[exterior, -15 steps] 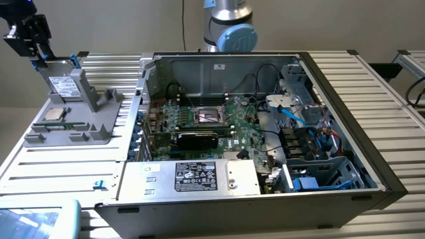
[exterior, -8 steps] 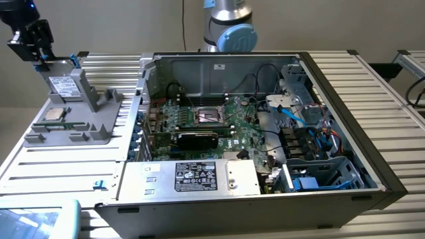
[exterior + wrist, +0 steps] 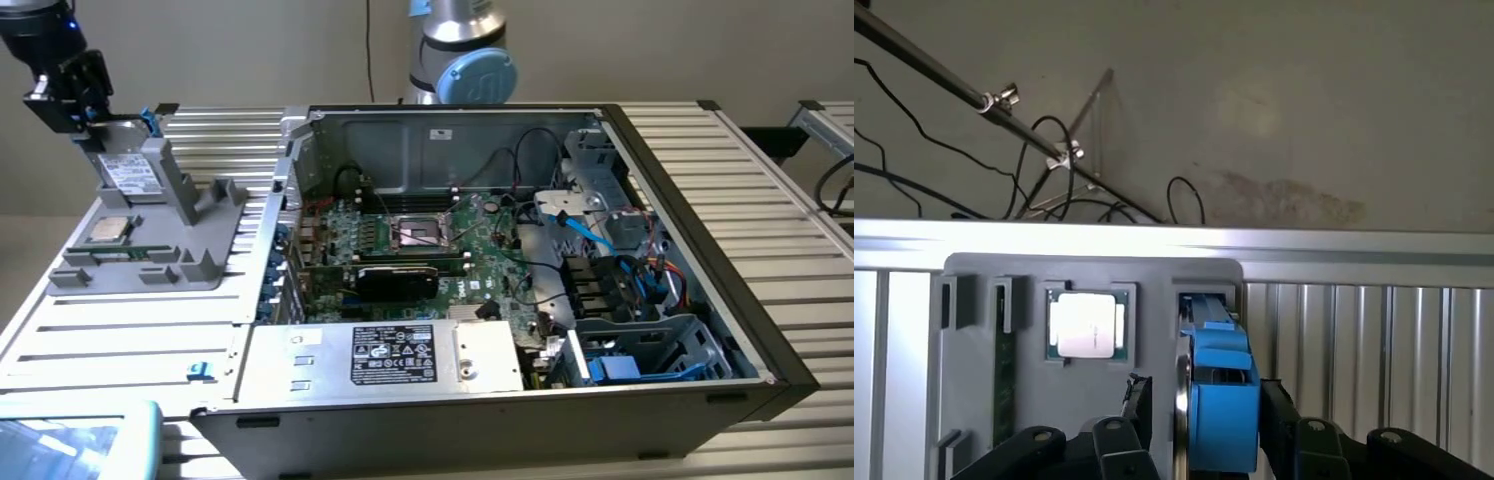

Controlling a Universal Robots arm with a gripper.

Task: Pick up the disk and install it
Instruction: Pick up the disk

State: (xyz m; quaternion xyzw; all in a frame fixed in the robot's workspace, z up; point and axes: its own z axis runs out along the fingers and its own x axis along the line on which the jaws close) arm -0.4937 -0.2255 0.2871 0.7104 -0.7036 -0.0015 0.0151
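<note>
Gripper (image 3: pixel 90 114) is right above the far end of the holder (image 3: pixel 80 275), down over the top of the disk (image 3: pixel 128 170). Jaws are spread, one finger (image 3: pixel 1139 400) on each side of the disk (image 3: pixel 1221 400). A gap shows on one side, so it is not pinching. The disk stands on edge in its slot at the far corner of the holder (image 3: pixel 974 440), blue frame up and label facing the holder's middle.

Around it:
- Chip (image 3: pixel 110 230) lies flat in a holder pocket, near the disk but apart from it. In the wrist view the chip (image 3: pixel 1086 325) is just beside the disk slot.
- RAM stick (image 3: pixel 1004 375) stands on edge in a thin holder slot, on the other side of the chip from the disk.
- Grey posts (image 3: pixel 200 195) rise from the holder just beside the disk, at its end edge towards the case.
- Open case (image 3: pixel 694 250) sits against the holder on the exterior view's right. Its side wall is taller than the holder, with board, cables and blue bays inside.
- PSU (image 3: pixel 400 355) is in the case corner nearest the holder's front.
- Arm base (image 3: pixel 461 60) is behind the case.
- Slatted table (image 3: pixel 134 340) is under the holder.
- In the wrist view, a rod (image 3: pixel 924 62) and loose wires (image 3: pixel 1054 150) run over the floor past the table's edge.
</note>
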